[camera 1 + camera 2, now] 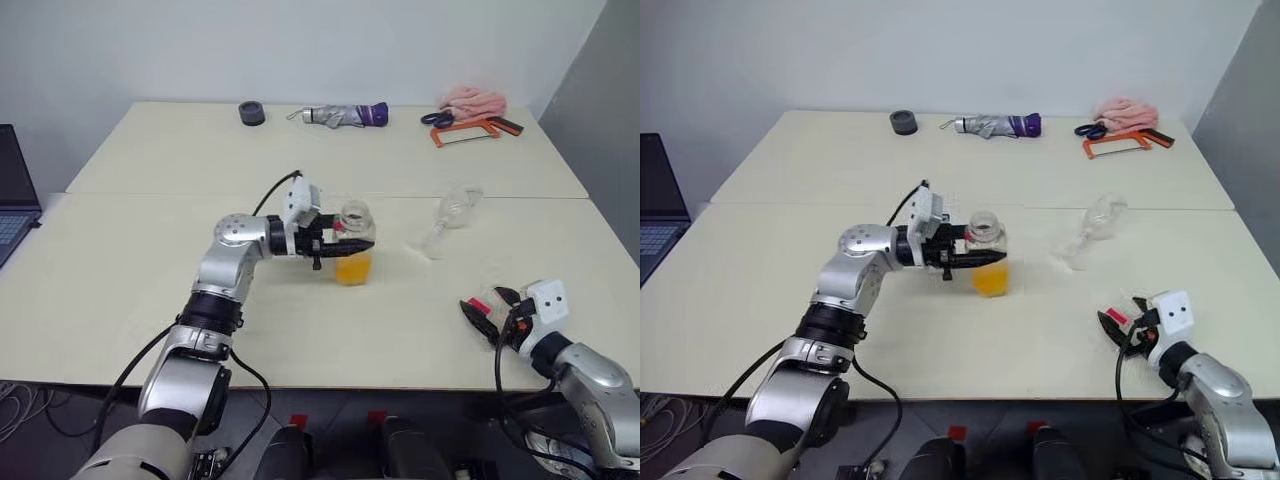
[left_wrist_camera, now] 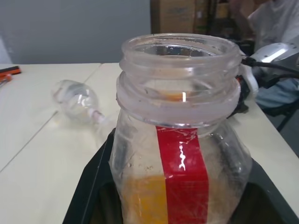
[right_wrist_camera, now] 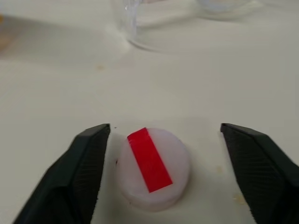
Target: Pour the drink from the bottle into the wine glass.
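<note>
My left gripper (image 1: pixel 335 243) is shut on the bottle (image 1: pixel 353 245), holding it upright at mid-table. The bottle (image 2: pixel 180 154) is clear plastic with a red label strip, and its wide mouth is uncapped. The orange drink (image 1: pixel 353 268) fills its lower part. The wine glass (image 1: pixel 450 215) lies on its side to the right of the bottle, empty; it also shows as the wine glass (image 2: pixel 77 100) past the bottle's shoulder. My right gripper (image 3: pixel 166 128) is open near the table's front right edge. The white cap with a red strip (image 3: pixel 153 168) rests on the table between its fingers, touching neither.
A laptop (image 1: pixel 10 190) sits at the far left. Along the back of the table (image 1: pixel 130 300) lie a dark tape roll (image 1: pixel 252 112), a folded umbrella (image 1: pixel 345 115), scissors (image 1: pixel 437 118), an orange hacksaw (image 1: pixel 465 132) and a pink cloth (image 1: pixel 472 100).
</note>
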You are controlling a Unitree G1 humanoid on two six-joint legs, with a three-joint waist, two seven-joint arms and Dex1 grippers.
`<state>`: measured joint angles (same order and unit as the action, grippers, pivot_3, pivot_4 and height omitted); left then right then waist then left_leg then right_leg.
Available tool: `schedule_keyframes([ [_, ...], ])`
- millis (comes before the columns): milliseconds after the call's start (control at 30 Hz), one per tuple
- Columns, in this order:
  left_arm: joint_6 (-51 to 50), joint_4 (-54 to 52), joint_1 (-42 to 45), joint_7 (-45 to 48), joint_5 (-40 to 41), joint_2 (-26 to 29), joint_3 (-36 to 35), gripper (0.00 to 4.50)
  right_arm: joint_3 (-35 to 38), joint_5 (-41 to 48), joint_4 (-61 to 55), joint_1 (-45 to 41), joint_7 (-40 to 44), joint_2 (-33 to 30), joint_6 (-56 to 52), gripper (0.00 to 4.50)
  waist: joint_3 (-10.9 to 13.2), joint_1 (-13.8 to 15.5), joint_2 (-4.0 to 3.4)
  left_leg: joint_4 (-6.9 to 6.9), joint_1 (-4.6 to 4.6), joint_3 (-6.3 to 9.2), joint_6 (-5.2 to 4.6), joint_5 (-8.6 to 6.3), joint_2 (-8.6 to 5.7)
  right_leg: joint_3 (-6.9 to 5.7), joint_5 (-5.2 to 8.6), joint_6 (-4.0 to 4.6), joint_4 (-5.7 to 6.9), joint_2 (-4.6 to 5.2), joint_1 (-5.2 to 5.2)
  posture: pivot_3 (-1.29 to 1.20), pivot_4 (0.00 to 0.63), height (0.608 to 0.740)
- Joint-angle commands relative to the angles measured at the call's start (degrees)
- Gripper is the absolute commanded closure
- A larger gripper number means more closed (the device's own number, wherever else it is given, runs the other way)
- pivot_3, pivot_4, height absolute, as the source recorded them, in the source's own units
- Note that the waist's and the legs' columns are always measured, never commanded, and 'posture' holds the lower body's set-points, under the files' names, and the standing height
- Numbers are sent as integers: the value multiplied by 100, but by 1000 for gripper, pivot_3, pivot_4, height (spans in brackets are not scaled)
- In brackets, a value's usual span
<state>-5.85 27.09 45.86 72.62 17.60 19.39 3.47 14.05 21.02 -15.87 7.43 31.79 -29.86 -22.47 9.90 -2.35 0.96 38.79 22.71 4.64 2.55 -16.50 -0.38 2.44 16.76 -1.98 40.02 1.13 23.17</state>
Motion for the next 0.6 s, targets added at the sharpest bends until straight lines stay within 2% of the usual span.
schedule_keyframes([
  [33, 59, 58, 266, -492, 148, 210, -524, 2685, 164, 95, -542, 11, 331, -426, -9, 0, 0, 1, 0, 0, 0, 0, 0, 0, 0, 1, 0, 0, 0, 0, 0, 0, 150, 740],
  [133, 234, 305, 341, -1043, 25, 368, -809, 2685, 75, 288, -909, -223, 509, -726, -262, 0, 0, -1, 0, 1, 0, 1, 0, 0, 0, 0, 0, 0, -1, 1, 0, 0, 150, 740],
  [233, 636, 835, 466, -2052, -360, 551, -1039, 2685, -433, 625, -1362, -1009, 665, -808, -725, 0, 0, -3, 0, 2, -2, 2, 0, 0, 2, 0, 0, -1, 0, 0, -1, 0, 150, 740],
  [333, 862, 1412, 615, -3005, -559, 674, -1290, 2685, -1263, 575, -1370, -2138, 589, -511, -1045, 0, 2, -37, 4, 3, -5, 4, 0, 0, 5, -1, 0, -1, 1, -2, 0, 0, 150, 740],
  [467, 995, 1894, 714, -3680, -622, 757, -1468, 2686, -2130, 212, -814, -3222, 348, 117, -1233, 0, 0, -22, 7, 3, 9, 19, 1, 1, 1, -15, -1, 0, -2, 5, 7, 0, 150, 740],
  [600, 1124, 2250, 796, -4124, -653, 832, -1598, 2686, -2612, -132, -263, -3882, 197, 656, -1225, 0, 4, 33, 14, 5, 20, 18, 6, 3, 0, -14, -2, 1, -2, 32, 16, 0, 150, 740],
])
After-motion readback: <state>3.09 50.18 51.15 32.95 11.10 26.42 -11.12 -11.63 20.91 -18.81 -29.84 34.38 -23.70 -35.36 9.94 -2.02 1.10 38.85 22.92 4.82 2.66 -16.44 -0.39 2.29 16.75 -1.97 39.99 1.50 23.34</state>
